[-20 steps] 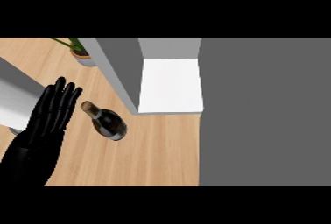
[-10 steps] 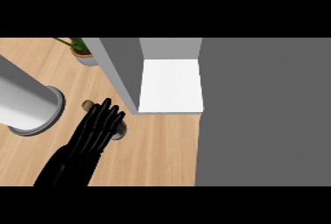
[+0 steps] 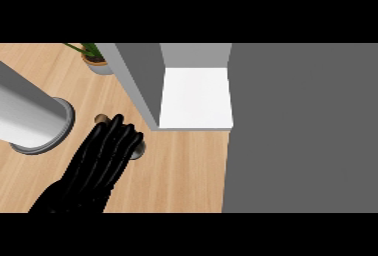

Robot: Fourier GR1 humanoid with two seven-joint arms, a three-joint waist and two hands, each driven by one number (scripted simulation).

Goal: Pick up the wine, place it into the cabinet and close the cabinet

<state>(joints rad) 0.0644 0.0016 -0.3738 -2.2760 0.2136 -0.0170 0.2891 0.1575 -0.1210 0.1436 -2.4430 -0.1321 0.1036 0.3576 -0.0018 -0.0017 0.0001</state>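
Observation:
The dark wine bottle (image 3: 138, 149) lies on the wooden counter (image 3: 184, 175) just left of the open cabinet. Only its brownish top (image 3: 101, 118) and a sliver of its body show. My left hand (image 3: 103, 155) comes in from the lower left and lies over the bottle with straight fingers, hiding most of it. The fingertips (image 3: 122, 127) end close to the cabinet's grey side wall (image 3: 136, 80). The cabinet's white shelf floor (image 3: 196, 97) is bare. A grey cylindrical object stands on the counter at the left edge.
A small potted plant (image 3: 92, 60) stands at the back, left of the cabinet wall. A wide grey cabinet face (image 3: 299, 130) fills the right half of the view. The grey cylindrical object stands close beside the left hand.
My left hand moved right from beside the bottle to lie over it, and has barely shifted since. The grey cylindrical object came further into view as the hand moved off it.

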